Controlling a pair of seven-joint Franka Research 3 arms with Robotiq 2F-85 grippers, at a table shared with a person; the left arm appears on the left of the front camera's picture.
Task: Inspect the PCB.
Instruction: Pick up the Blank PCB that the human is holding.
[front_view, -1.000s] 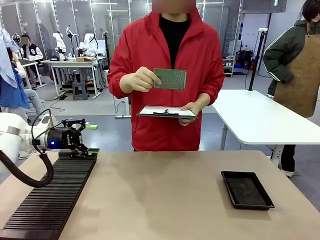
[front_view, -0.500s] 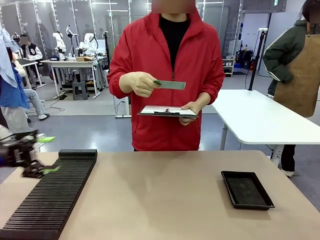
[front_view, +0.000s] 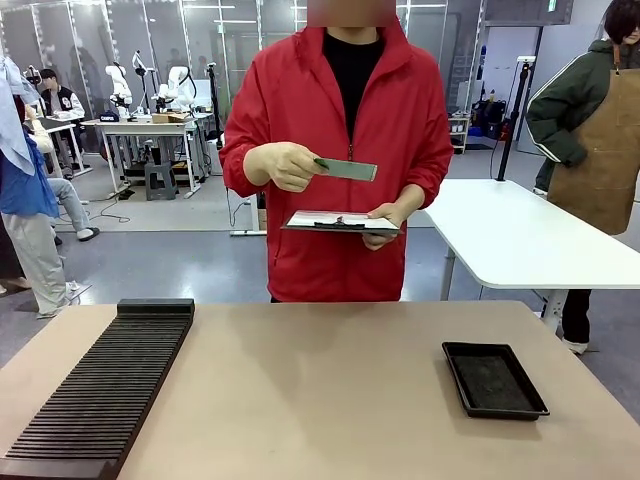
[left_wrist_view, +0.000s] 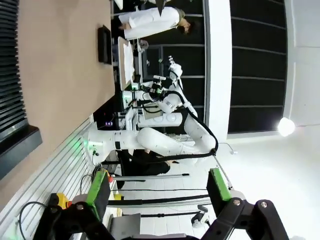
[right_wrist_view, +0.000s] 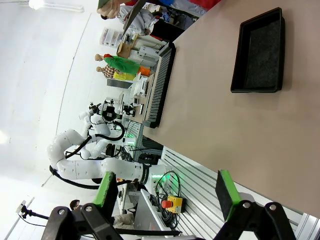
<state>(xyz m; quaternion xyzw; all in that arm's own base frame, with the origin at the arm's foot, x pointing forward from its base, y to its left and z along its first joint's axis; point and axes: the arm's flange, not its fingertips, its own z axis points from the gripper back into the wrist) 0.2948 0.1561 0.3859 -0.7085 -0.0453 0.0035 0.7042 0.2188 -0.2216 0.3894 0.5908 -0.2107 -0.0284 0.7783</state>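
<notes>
Across the table, a person in a red jacket holds the PCB (front_view: 348, 169) in one hand at chest height. The green board is tipped almost flat, so I see mostly its edge. Their other hand holds a clipboard (front_view: 340, 221) with white paper just below it. My left gripper (left_wrist_view: 158, 187) is open with nothing between its green pads and points away from the table's near edge. My right gripper (right_wrist_view: 165, 192) is also open and holds nothing, off the near edge of the table.
A shallow black tray (front_view: 495, 380) lies at the table's right and also appears as the tray (right_wrist_view: 260, 52) in the right wrist view. A long black ribbed rack (front_view: 100, 390) runs along the left side. Another person stands by a white table (front_view: 520, 235) at the back right.
My left arm, which was over the rack's far end, has pulled back left out of the front view. The person has tipped the PCB from face-on to nearly edge-on.
</notes>
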